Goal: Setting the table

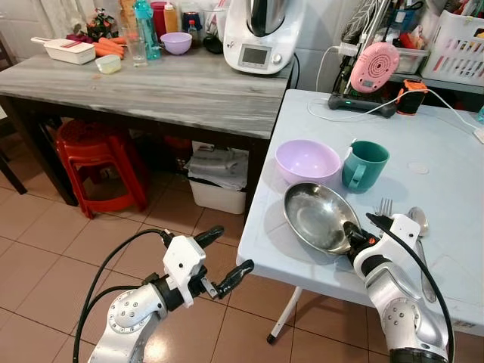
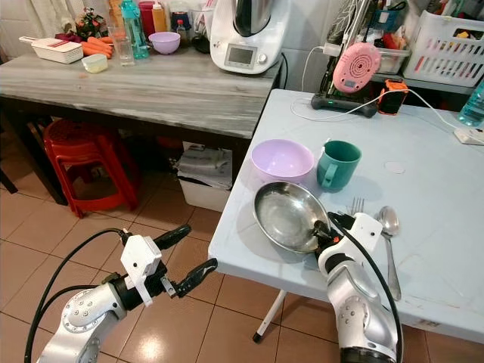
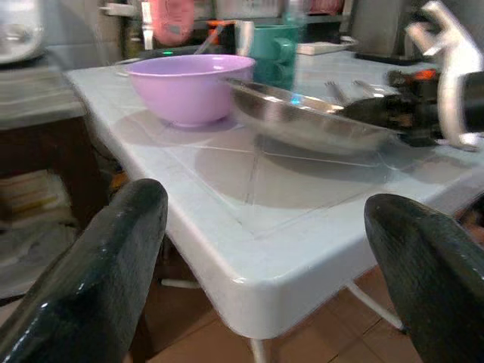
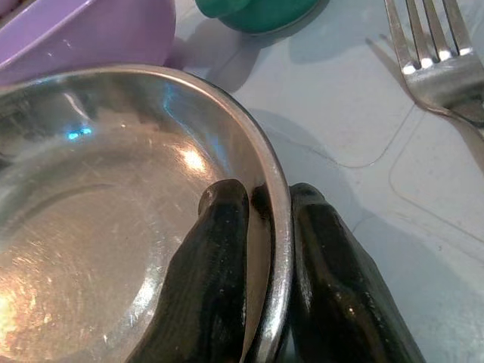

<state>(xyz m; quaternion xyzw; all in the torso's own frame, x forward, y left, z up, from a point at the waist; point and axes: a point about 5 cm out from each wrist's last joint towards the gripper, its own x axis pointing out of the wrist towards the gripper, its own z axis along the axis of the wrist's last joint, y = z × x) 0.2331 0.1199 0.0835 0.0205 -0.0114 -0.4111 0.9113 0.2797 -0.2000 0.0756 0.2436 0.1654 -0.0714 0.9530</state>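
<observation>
At lower right, the right hand (image 1: 355, 234) pinches the rim of the steel plate (image 1: 316, 217) on the pale blue table (image 1: 446, 151) beside the purple bowl (image 1: 307, 160), while the left hand (image 1: 225, 257) hovers released at lower left.

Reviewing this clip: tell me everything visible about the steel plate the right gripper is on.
The steel plate is a round, shallow dish of shiny scuffed metal with a raised rim, empty inside. It sits tilted, its near side lifted above the white table near the table's front left corner, just in front of the purple bowl and teal mug. The right gripper pinches its near rim, one finger inside, one outside. A fork lies beside it.
</observation>
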